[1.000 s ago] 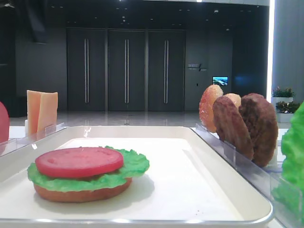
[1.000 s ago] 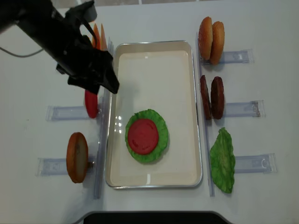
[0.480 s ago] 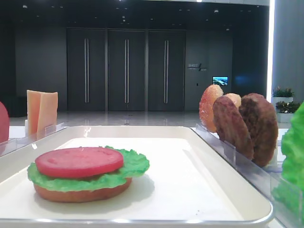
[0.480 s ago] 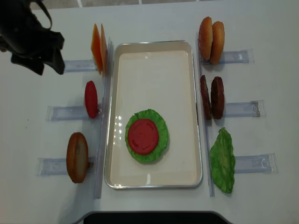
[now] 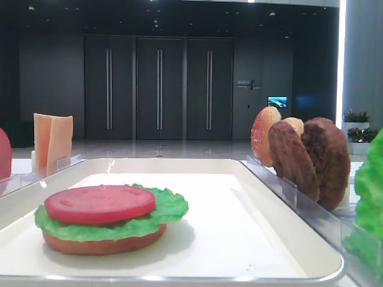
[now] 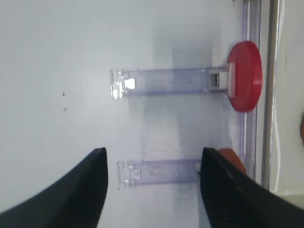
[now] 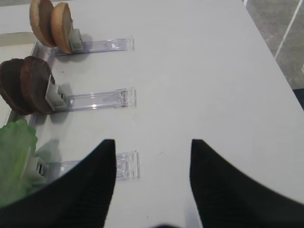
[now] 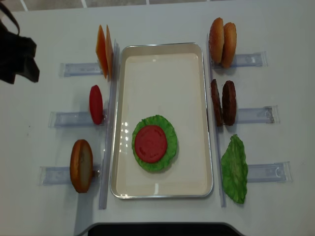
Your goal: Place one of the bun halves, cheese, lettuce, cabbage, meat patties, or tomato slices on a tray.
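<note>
I see my left gripper (image 6: 152,185) spread wide, empty, lower frame; tomato slice (image 8: 151,143) stacked mid-tray (image 8: 162,59).

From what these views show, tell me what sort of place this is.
Probably a robot demo table in a building lobby, not a kitchen: tall dark double doors stand behind it, toy brown meat patties sit upright in clear plastic holders, and a shallow off-white rectangular tray lies on a white tabletop.
</note>
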